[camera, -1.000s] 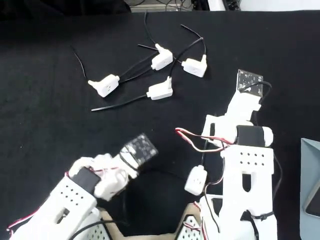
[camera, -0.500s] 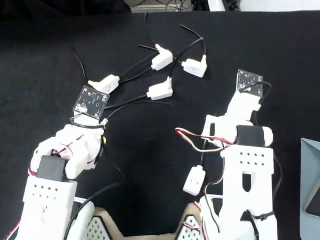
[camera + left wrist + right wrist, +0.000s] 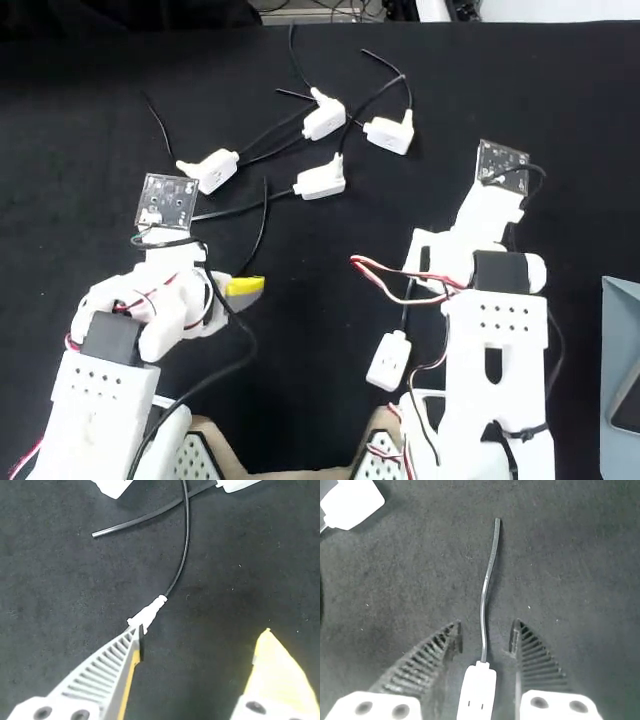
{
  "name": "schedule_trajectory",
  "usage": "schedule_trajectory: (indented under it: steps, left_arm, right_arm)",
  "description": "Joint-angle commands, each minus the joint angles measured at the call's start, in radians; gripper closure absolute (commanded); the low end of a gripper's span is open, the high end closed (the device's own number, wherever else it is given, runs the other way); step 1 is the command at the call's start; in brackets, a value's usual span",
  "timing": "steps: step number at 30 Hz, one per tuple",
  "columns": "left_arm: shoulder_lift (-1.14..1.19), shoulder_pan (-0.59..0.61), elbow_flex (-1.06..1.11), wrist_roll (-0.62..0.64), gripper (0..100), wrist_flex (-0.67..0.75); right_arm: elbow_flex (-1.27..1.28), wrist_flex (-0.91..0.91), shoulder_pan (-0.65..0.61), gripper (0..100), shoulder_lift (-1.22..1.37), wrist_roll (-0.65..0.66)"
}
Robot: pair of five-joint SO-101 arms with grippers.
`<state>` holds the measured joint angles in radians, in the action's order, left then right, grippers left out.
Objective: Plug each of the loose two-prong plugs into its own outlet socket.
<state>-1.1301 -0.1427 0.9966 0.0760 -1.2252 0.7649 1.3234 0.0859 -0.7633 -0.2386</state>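
L gripper (image 3: pixel 201 631), lower left in high view, had jaws spread wide w/ the plug (image 3: pixel 146 617) on the table below its ribbed fingertip (image 3: pixel 131 639), long axis pointing toward the sockets (image 3: pixel 320 181) at upper centre; R gripper (image 3: pixel 486 626), also spread, was above an outlet socket.

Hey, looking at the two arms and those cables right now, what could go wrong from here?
1. The small white plug lies on the table below the ribbed fingertip of the open left gripper, not centred, so closing may push it aside.
2. Its black cable crosses a second cable; pulling could drag that one along.
3. The outlet socket on the table below the open right gripper looks unclamped and might slip.
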Motion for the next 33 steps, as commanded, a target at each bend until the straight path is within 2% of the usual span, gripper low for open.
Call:
schedule_trajectory:
  steps: [1, 4, 9, 12, 15, 18, 21, 25, 33]
  left_arm:
    - [-0.011, 0.119, -0.018, 0.005, 65, -0.006]
    - [-0.012, 0.275, -0.018, -0.029, 65, 0.0]
    - [-0.012, 0.593, -0.005, -0.029, 65, 0.038]
    - [-0.012, 0.757, 0.041, -0.026, 65, 0.086]
    - [-0.012, 0.849, 0.117, 0.002, 65, 0.15]
    - [-0.012, 0.892, 0.214, 0.04, 65, 0.239]
    - [-0.012, 0.903, 0.274, 0.04, 65, 0.308]
    - [-0.012, 0.903, 0.285, 0.037, 65, 0.313]
    - [-0.012, 0.903, 0.297, 0.037, 65, 0.313]
  right_arm:
    - [-0.012, -0.006, -0.035, 83.5, -0.008, -0.015]
    - [-0.024, -0.012, -0.135, 83.2, -0.001, -0.072]
    - [-0.059, -0.046, -0.387, 83.2, -0.001, -0.181]
    - [-0.038, -0.175, -0.534, 83.5, -0.001, -0.276]
    - [0.021, -0.35, -0.666, 83.5, 0.001, -0.301]
    - [0.036, -0.43, -0.787, 83.5, 0.051, -0.308]
    - [0.007, -0.479, -0.858, 83.2, 0.17, -0.381]
    - [-0.09, -0.519, -0.87, 83.2, 0.361, -0.405]
    - [-0.343, -0.537, -0.891, 83.2, 0.69, -0.597]
